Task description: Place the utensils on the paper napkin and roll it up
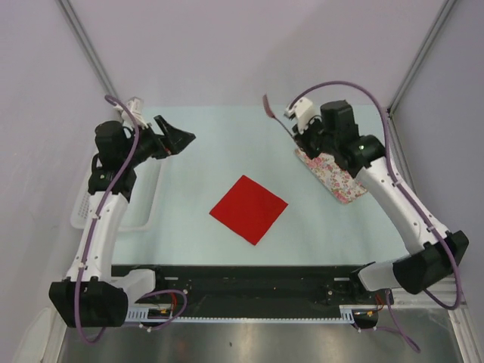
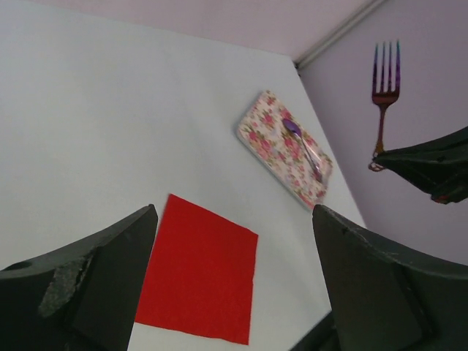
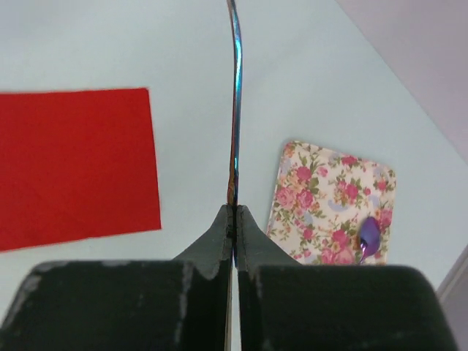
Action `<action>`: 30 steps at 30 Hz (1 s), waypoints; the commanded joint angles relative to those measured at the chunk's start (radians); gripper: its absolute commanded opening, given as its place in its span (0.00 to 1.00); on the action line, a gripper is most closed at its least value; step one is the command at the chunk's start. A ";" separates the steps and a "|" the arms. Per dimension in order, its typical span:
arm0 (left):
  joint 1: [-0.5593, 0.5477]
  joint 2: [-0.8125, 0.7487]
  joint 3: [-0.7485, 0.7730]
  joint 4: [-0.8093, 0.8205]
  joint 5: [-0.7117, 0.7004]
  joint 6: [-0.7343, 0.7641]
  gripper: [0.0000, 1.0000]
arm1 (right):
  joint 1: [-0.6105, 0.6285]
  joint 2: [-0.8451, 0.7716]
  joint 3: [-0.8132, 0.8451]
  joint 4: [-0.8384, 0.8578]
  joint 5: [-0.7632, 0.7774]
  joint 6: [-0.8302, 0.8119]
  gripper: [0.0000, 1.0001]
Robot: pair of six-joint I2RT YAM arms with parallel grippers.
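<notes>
The red paper napkin [image 1: 249, 209] lies flat mid-table as a diamond; it also shows under the left wrist [image 2: 201, 270] and at the left of the right wrist view [image 3: 73, 164]. My right gripper [image 1: 290, 131] is shut on the handle of the pink-purple fork [image 1: 269, 108], held in the air at the back right, prongs up [image 2: 385, 80]. From the right wrist the fork [image 3: 235, 95] is edge-on, rising from the gripper [image 3: 234, 212]. The spoon [image 2: 303, 146] lies on a floral cloth [image 2: 285, 150]. My left gripper [image 1: 183, 142] hangs open and holds nothing, left of the napkin.
The white floral cloth [image 1: 336, 175] lies at the right under the right arm, and its purple-tinted spoon [image 3: 368, 238] shows near the cloth's lower corner. A white basket [image 1: 82, 208] sits at the table's left edge. Grey walls close in at the back and sides.
</notes>
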 commanded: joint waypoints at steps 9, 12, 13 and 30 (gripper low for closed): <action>-0.106 -0.094 -0.206 0.062 0.245 -0.196 0.82 | 0.342 -0.332 -0.614 0.707 0.636 -0.809 0.00; -0.161 -0.117 -0.226 0.043 0.223 -0.200 0.79 | 0.454 -0.401 -0.743 0.897 0.681 -0.934 0.00; -0.175 -0.120 -0.229 0.048 0.220 -0.203 0.79 | 0.481 -0.412 -0.766 0.966 0.692 -1.006 0.00; -0.232 -0.124 -0.257 0.092 0.301 -0.378 0.77 | 0.672 -0.403 -0.958 1.302 0.714 -1.364 0.00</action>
